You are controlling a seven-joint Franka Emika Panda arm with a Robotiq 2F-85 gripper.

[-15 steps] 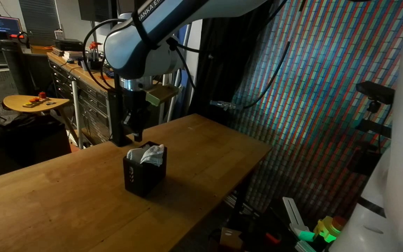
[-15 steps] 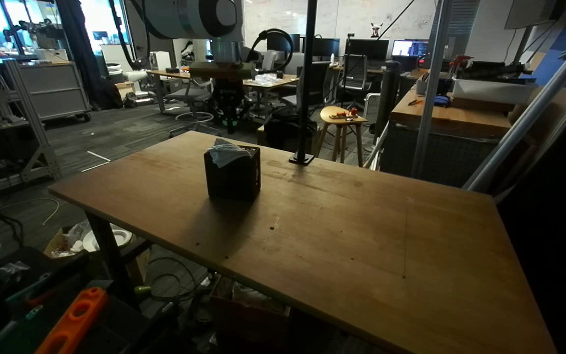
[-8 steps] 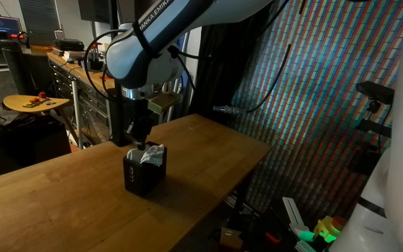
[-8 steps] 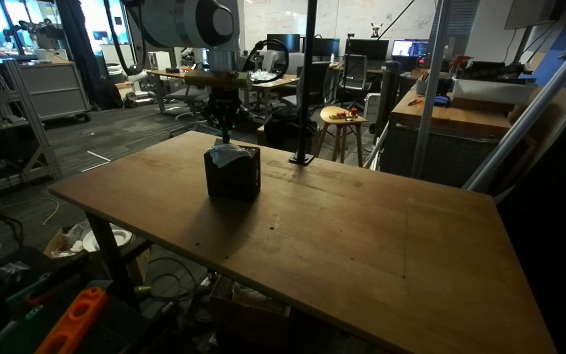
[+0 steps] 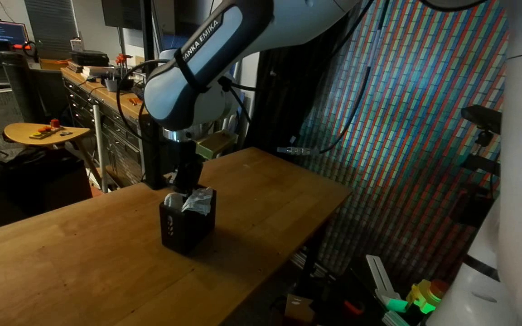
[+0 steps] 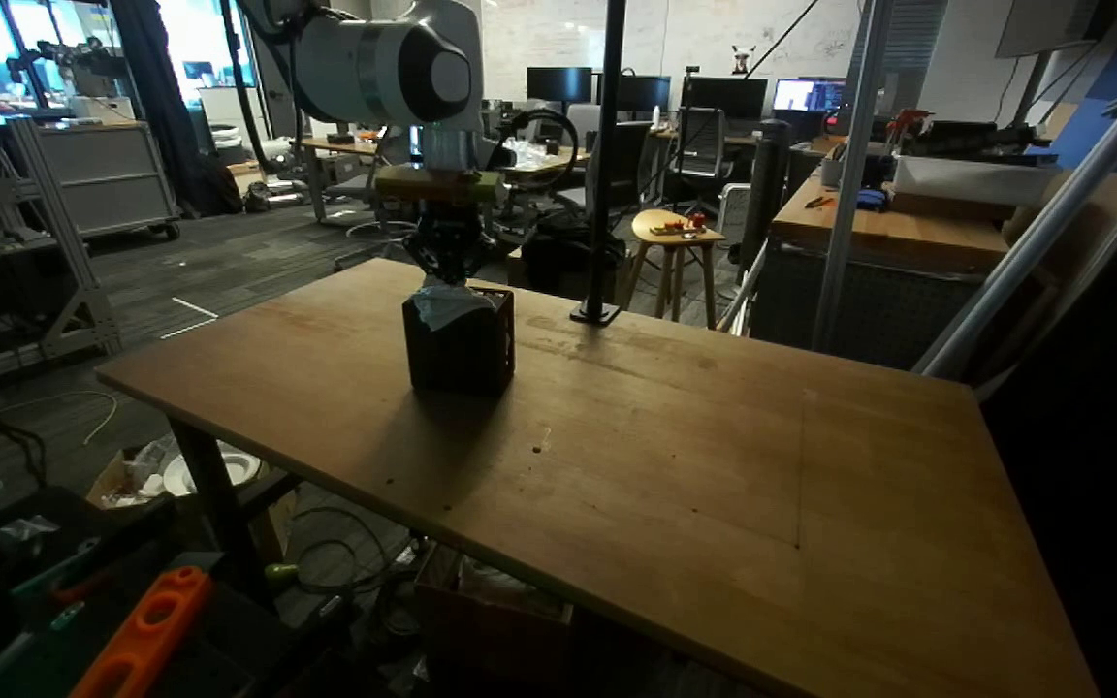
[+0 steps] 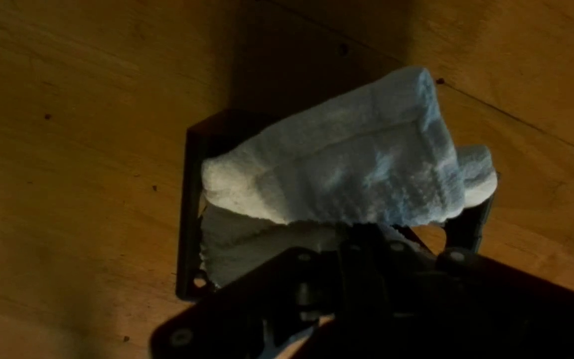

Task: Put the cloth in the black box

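Observation:
The black box (image 5: pixel 188 232) stands upright on the wooden table; it also shows in an exterior view (image 6: pixel 466 357) and the wrist view (image 7: pixel 186 214). The pale grey-white cloth (image 5: pixel 199 202) is bunched in the box's open top. Part of it sticks up and hangs over the rim, as an exterior view (image 6: pixel 450 305) and the wrist view (image 7: pixel 347 159) show. Another part lies lower inside. My gripper (image 7: pixel 365 234) points down with its fingers together, reaching into the box opening beside the raised fold. The fingertips are hidden behind the cloth, with no cloth visibly pinched between them.
The wooden table (image 5: pixel 84 262) carries a black vertical post (image 6: pixel 597 242) clamped at its edge near the box. A stool with small toys (image 5: pixel 45 133) and a drawer workbench (image 5: pixel 107 115) stand beyond the table. A cable hangs near the patterned curtain (image 5: pixel 406 136).
My gripper has moved down from above the box into its opening, with its fingers staying together. The cloth top is pressed slightly lower. The box has not moved.

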